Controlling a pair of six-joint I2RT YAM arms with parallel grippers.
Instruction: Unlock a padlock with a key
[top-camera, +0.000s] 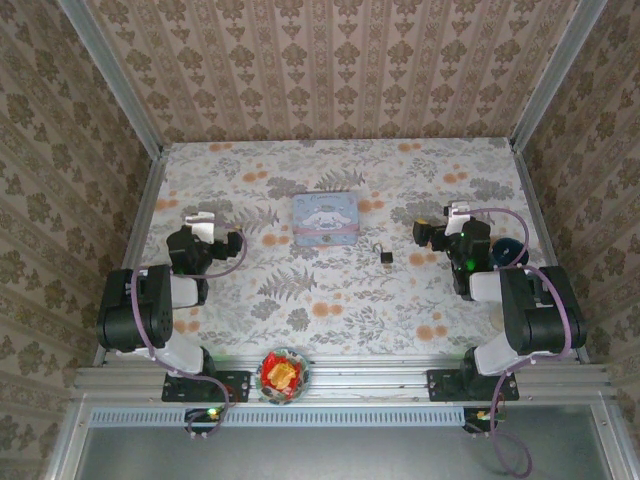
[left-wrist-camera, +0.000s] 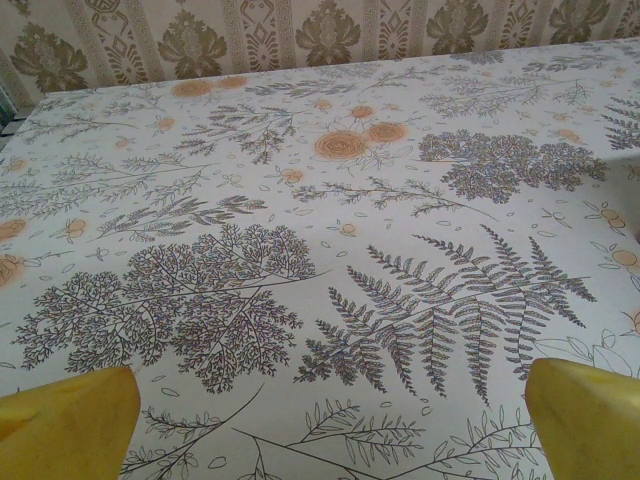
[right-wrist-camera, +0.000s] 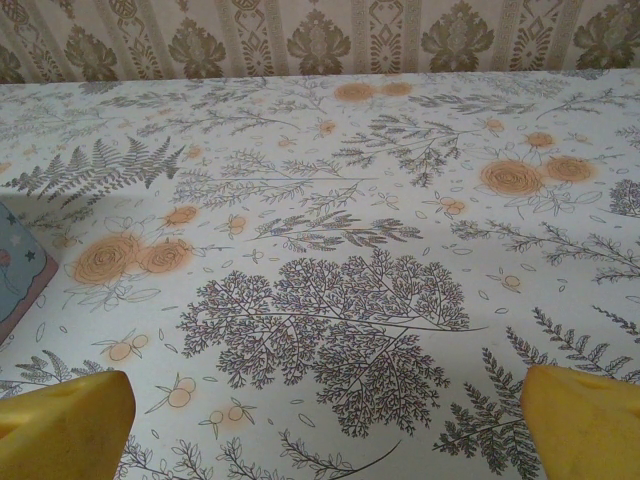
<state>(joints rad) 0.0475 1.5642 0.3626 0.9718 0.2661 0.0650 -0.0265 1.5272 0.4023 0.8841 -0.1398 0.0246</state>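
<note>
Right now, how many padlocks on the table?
1. The padlock sits on the tablecloth just right of the pale blue tin, towards the right arm. Another could be hidden under an arm.

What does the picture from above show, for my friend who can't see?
A tiny dark padlock sits on a flowery table, just right of a pale blue cartoon tin. The left end effector and right end effector wait open and empty on either side.
</note>
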